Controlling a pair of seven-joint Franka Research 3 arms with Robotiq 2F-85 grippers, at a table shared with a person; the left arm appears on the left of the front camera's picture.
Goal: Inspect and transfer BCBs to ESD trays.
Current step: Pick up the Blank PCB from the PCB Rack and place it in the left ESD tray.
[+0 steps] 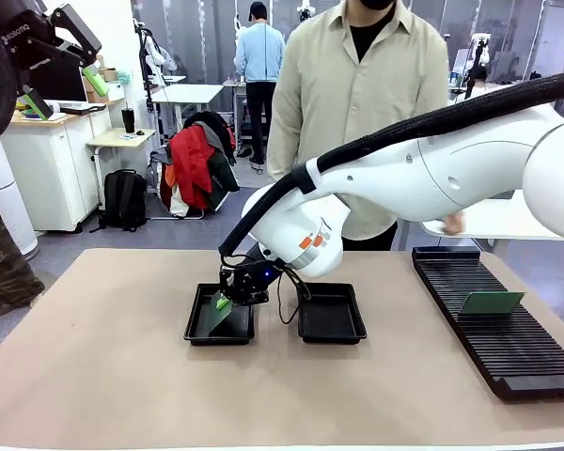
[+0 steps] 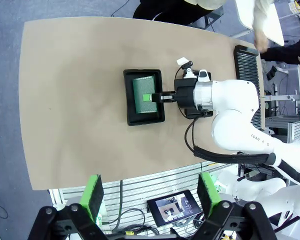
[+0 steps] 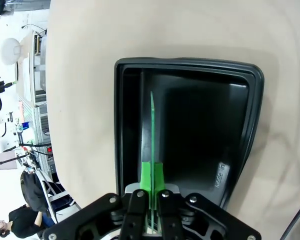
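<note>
A green BCB (image 1: 220, 313) hangs tilted inside the left ESD tray (image 1: 195, 331), with my right gripper (image 1: 235, 295) shut on its upper edge. From the right wrist the board (image 3: 152, 125) appears edge-on over the tray's floor (image 3: 200, 130), clamped between the green pads (image 3: 146, 176) of my right gripper (image 3: 151, 172). From above, the left wrist view has the board (image 2: 143, 90) lying over the tray (image 2: 130, 107). The second ESD tray (image 1: 331, 315) stands just to the right. My left gripper (image 2: 151, 195) is held high over the table's near-left side, jaws wide open with nothing between them.
A long black slotted rack (image 1: 508, 348) lies along the table's right side, with one green board (image 1: 491, 303) standing in it. A person in a beige shirt (image 1: 357, 85) stands at the far edge, one hand (image 1: 451, 224) near the rack's far end. Bare tan tabletop (image 1: 103, 357) surrounds the trays.
</note>
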